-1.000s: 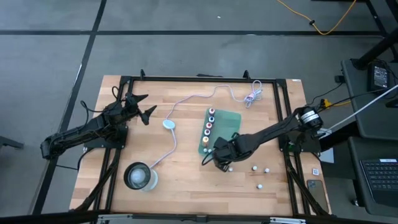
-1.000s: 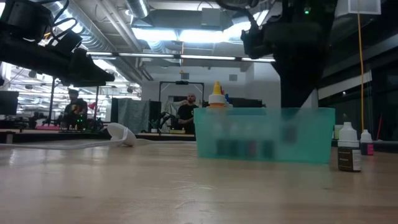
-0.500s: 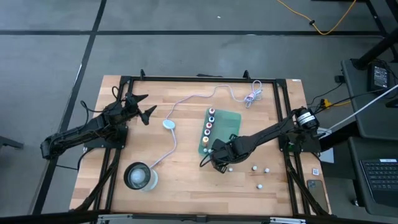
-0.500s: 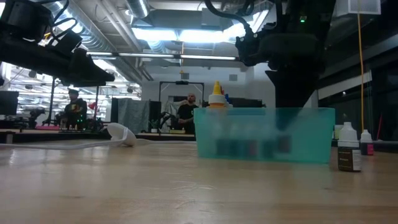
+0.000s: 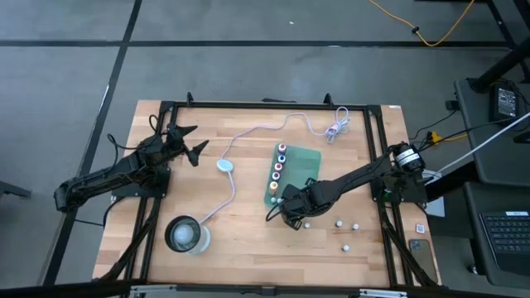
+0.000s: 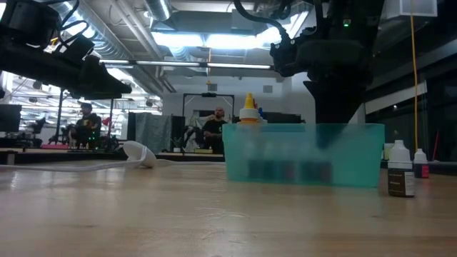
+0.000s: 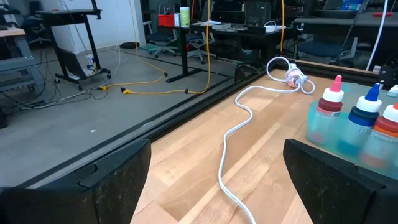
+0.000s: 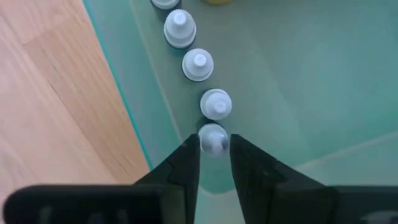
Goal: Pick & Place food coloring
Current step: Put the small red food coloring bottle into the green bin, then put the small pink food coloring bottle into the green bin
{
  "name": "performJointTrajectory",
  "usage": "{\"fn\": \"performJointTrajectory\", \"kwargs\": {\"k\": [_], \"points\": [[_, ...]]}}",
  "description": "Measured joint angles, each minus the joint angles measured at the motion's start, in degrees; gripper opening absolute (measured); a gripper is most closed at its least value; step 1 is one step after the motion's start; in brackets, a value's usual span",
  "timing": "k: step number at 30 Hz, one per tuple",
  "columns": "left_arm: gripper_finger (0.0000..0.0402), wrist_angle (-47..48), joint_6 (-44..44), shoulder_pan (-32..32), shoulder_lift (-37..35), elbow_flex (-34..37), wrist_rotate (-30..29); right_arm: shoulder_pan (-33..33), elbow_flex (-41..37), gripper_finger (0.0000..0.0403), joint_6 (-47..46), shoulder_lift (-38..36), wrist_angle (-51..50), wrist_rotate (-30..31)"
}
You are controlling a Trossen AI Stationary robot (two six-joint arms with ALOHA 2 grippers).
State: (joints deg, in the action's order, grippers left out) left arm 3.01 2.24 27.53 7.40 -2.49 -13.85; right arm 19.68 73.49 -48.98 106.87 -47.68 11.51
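Over the green tray, right end effector pinches a food coloring bottle.

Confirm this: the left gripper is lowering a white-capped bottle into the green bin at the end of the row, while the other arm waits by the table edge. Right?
Not quite: it is the right gripper that has the white-capped bottle between its fingers, at the end of the row in the green bin, as the right wrist view shows. The left gripper waits by the table's edge, open.

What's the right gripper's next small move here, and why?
Probably open the fingers and lift straight up. The right gripper is down inside the green bin, its fingers around a white-capped food coloring bottle at the end of the row along the bin's wall, so the bottle looks placed. Left gripper waits open near the table's far left.
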Motion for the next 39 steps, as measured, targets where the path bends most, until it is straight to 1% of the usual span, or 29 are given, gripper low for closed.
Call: {"fn": "performJointTrajectory", "kwargs": {"k": [9, 14, 22, 26, 30, 32, 35, 39], "points": [[0.0361, 0.0, 0.0, 0.0, 0.0, 0.0, 0.0, 0.0, 0.3, 0.0087, -0.3, -0.7, -0.1, -2.2], [0.0361, 0.0, 0.0, 0.0, 0.0, 0.0, 0.0, 0.0, 1.8, 0.0083, -0.2, -1.2, -1.2, -2.2], [0.0361, -0.1, 0.0, 0.0, 0.0, 0.0, 0.0, 0.0, 2.2, 0.0081, 0.0, -3.3, -3.6, -1.7], [0.0361, -0.1, 0.0, 0.0, 0.0, 0.0, 0.0, 0.0, 2.7, 0.0083, -0.3, -4.8, -6.4, -1.5], [0.0361, 0.0, 0.0, 0.0, 0.0, 0.0, 0.0, 0.0, 4.3, 0.0106, -0.2, -6.8, -8.8, -0.5], [0.0361, 0.0, 0.0, 0.0, 0.0, 0.0, 0.0, 0.0, 5.1, 0.0124, -0.2, -7.7, -9.7, -0.2], [0.0361, 0.0, 0.0, 0.0, 0.0, 0.0, 0.0, 0.0, 5.6, 0.0155, -0.7, -9.5, -11.8, 2.1], [0.0361, 0.0, 0.0, 0.0, 0.0, 0.0, 0.0, -0.3, 5.6, 0.0191, -6.8, -12.1, -14.1, 4.9]]}}
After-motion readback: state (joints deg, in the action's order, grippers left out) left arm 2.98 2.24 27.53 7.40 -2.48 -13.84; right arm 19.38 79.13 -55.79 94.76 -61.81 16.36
